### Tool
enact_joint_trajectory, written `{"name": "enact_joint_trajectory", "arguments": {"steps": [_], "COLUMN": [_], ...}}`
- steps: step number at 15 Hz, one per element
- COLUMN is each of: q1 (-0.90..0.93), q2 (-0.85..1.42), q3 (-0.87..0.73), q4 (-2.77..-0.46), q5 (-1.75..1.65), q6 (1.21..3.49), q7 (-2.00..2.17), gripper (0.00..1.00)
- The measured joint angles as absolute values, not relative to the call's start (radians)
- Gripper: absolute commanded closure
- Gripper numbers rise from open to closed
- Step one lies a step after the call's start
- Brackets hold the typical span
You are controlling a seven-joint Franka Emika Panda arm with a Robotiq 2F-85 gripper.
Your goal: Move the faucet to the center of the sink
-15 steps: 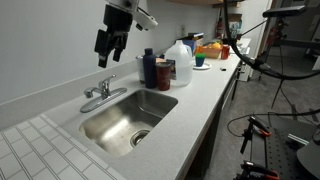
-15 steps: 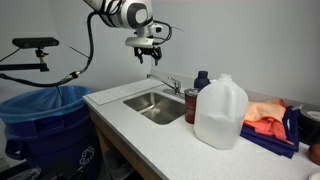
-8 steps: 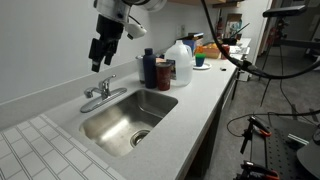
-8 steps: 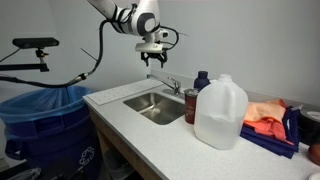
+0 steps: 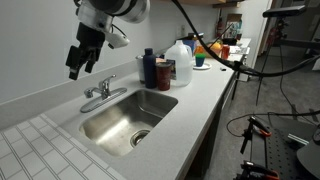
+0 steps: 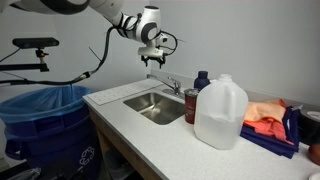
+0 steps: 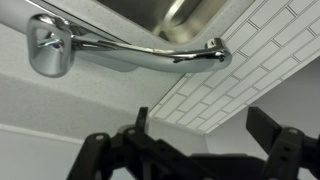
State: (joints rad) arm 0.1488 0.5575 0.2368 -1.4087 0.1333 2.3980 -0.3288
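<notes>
The chrome faucet (image 5: 100, 92) stands behind the steel sink (image 5: 125, 122) on the pale countertop; it also shows in an exterior view (image 6: 172, 86) beside the sink (image 6: 155, 105). Its spout points along the sink's back edge, not over the basin. My gripper (image 5: 76, 70) hangs open and empty in the air above and to the side of the faucet, apart from it (image 6: 151, 67). In the wrist view the faucet (image 7: 130, 52) fills the top with the sink's edge (image 7: 180, 12) behind it, and my gripper (image 7: 205, 125) has its fingers spread.
A dark blue bottle (image 5: 149, 68), a dark can (image 5: 163, 73) and a white jug (image 5: 179, 60) stand beside the sink. Orange cloths and clutter (image 6: 265, 118) lie further along the counter. A blue bin (image 6: 45, 125) stands by the counter's end. White wall behind the faucet.
My gripper has moved sideways along the wall, from above the faucet toward the tiled end of the counter, and slightly lower. The faucet has not moved.
</notes>
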Motion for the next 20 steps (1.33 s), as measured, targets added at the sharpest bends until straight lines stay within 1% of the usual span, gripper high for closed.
{"name": "enact_joint_trajectory", "arguments": {"steps": [7, 17, 20], "q1": [0.15, 0.145, 0.138], "q2": [0.711, 0.793, 0.801], "q3": [0.28, 0.292, 0.292], "q4": [-1.263, -1.119, -1.096], "q5": [0.152, 0.248, 0.285], "q6": [2.368, 2.119, 2.082], "q7": [-0.328, -0.284, -0.263], "gripper": [0.0, 0.0, 0.0]}}
